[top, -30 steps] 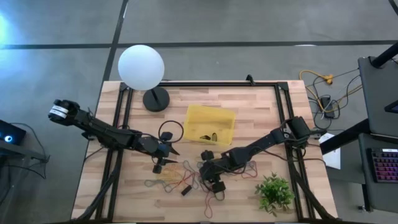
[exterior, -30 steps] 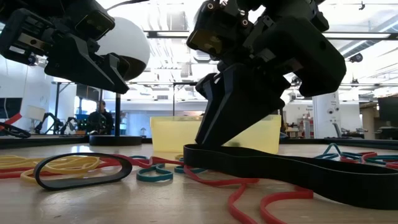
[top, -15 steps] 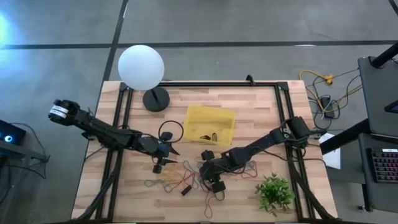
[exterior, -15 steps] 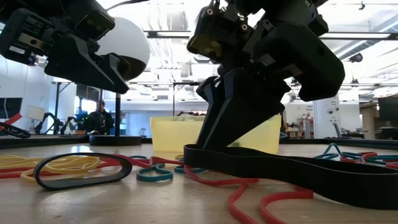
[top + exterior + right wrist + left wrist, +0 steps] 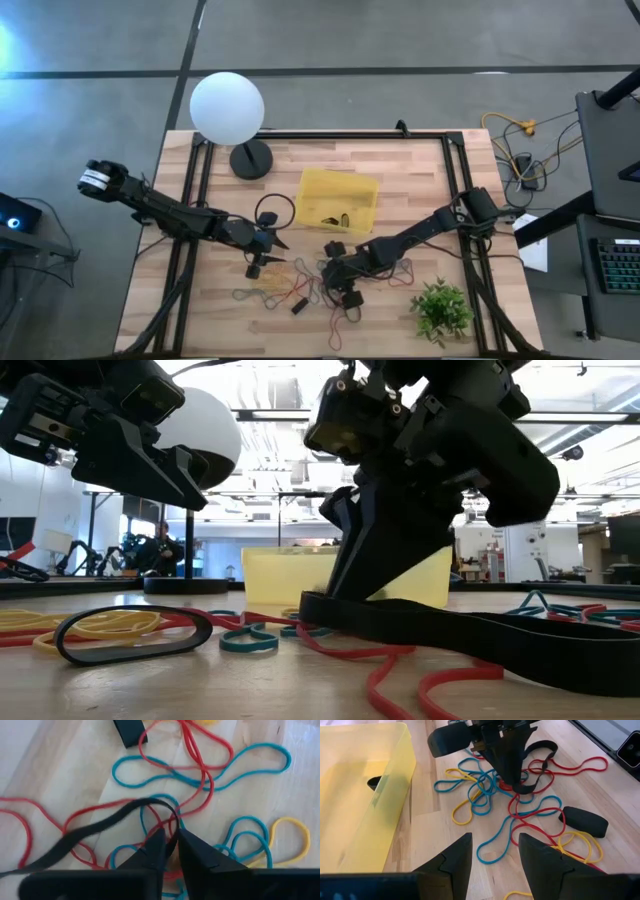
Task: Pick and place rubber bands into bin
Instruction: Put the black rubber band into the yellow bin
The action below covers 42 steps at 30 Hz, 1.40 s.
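The rubber bands [image 5: 505, 810] lay in a loose tangle on the table [image 5: 410, 170], at about six o'clock from the bin [image 5: 338, 200] in the high view, red, blue and yellow loops crossed over one another. Because they overlapped so much, I judged a single band had to be caught where it stood clear of the rest.

That explained the right gripper [image 5: 170, 847]: it was down in the pile with its fingers drawn nearly together on a wide black band [image 5: 100, 827], which arched up between the tips and trailed off across the wood. I judged it was pinched, though I could not tell how firmly. In the low view the same band ran flat along the table from under the gripper, so I judged the lift had hardly begun.

The bin sat at twelve o'clock from the right gripper, close by, already holding a dark piece or two.

My left gripper [image 5: 492, 855] hovered just beside the pile, at about nine o'clock from it, fingers spread and empty, pointed at the bands and the other arm. I read it as waiting.

A small black block [image 5: 585, 820] lay at the edge of the tangle, touching a red loop.
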Each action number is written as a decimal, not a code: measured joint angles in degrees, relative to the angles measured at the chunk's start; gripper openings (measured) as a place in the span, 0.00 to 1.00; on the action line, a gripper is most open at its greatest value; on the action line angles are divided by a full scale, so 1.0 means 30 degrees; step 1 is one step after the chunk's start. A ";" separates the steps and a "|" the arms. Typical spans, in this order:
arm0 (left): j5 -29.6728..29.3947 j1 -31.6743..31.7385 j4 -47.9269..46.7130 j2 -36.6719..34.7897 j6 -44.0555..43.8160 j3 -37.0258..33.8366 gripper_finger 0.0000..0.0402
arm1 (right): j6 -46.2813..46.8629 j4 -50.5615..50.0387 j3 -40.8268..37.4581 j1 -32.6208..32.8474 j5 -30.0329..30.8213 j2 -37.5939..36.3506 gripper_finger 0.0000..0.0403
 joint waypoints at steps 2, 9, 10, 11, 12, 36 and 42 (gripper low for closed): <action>0.0006 0.0004 0.0000 0.0000 0.0000 0.0000 0.36 | -0.0159 0.0007 -0.0016 0.0007 0.0360 0.0000 0.04; 0.0002 0.0000 0.0000 0.0000 0.0000 0.0000 0.36 | -0.0570 0.0039 0.0072 0.0058 0.0827 -0.0085 0.02; 0.0006 0.0000 0.0000 0.0000 -0.0007 0.0000 0.36 | -0.0569 0.0031 0.0072 0.0058 0.0836 -0.0137 0.02; 0.0004 0.0000 0.0000 0.0000 -0.0002 0.0000 0.36 | -0.0566 0.0030 0.0087 0.0058 0.0845 -0.0228 0.02; 0.0005 0.0000 0.0002 0.0003 -0.0003 0.0000 0.36 | -0.0570 0.0008 0.0093 0.0058 0.0852 -0.0363 0.02; -0.0001 0.0000 0.0046 0.0007 0.0000 -0.0044 0.36 | -0.4408 -0.4985 0.0130 -0.1229 0.8926 -0.7917 0.02; -0.0001 0.0000 0.0080 0.0007 -0.0007 -0.0051 0.36 | -0.5888 -0.4994 0.0137 -0.3493 0.9951 -0.8786 0.02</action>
